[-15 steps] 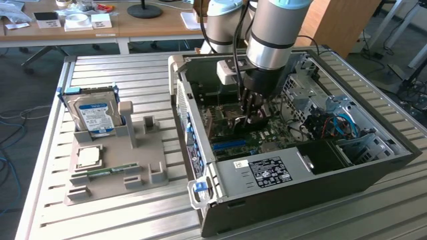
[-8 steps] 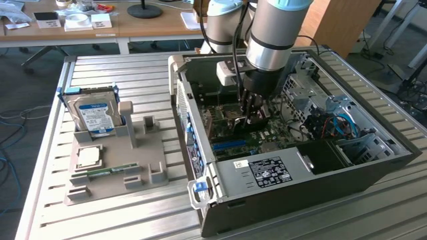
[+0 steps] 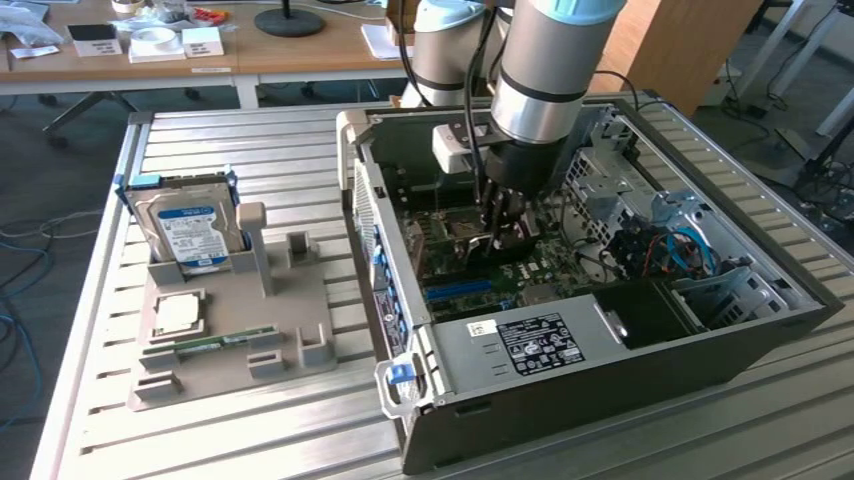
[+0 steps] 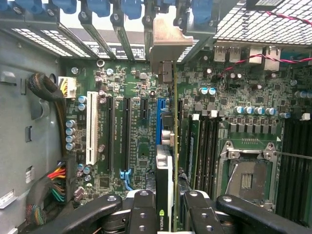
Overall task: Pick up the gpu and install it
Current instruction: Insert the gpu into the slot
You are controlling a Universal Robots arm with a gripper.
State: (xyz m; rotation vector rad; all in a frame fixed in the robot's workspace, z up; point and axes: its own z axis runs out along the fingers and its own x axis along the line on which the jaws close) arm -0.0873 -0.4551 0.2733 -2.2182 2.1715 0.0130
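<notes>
Claw: The claw [image 4: 168, 207] is partly closed, its two black fingers [image 4: 143, 212] pressed against either face of the gpu, deep inside an open computer case.
Gpu: The gpu [image 4: 165, 168] stands on edge in the grip, with its black cooler block on one side and thin green board on the other. Its silver end bracket [image 4: 165, 46] reaches the row of rear slot openings in the case wall.
Slot: The card lines up with a blue expansion slot [image 4: 161, 109]; whether its edge has entered that slot cannot be told.
Motherboard: The green motherboard [image 4: 139, 146] carries a white slot [image 4: 90, 126] and black slots on one side of the card, and memory slots [image 4: 207, 141] and an open processor socket [image 4: 248, 178] on the other.
Wiring: A bundle of coloured cables [image 4: 54, 187] runs along the board's edge.
Arm: The grey arm [image 3: 541, 70] drops straight down into the case from above.
Case: The case [image 3: 761, 340] lies on its side, open face up, on the exterior view's right.
Table: A slatted metal table [image 3: 240, 140] bears everything.
Holder: On the exterior view's left, well apart from the case, a grey holder [image 3: 294, 300] carries an upright hard drive [image 3: 187, 225] with a blue label, a square processor chip [image 3: 176, 312] lying flat, and a narrow green memory stick [image 3: 214, 345] towards its near edge.
Background: A wooden desk [image 3: 134, 60] with small boxes stands beyond the far edge.
</notes>
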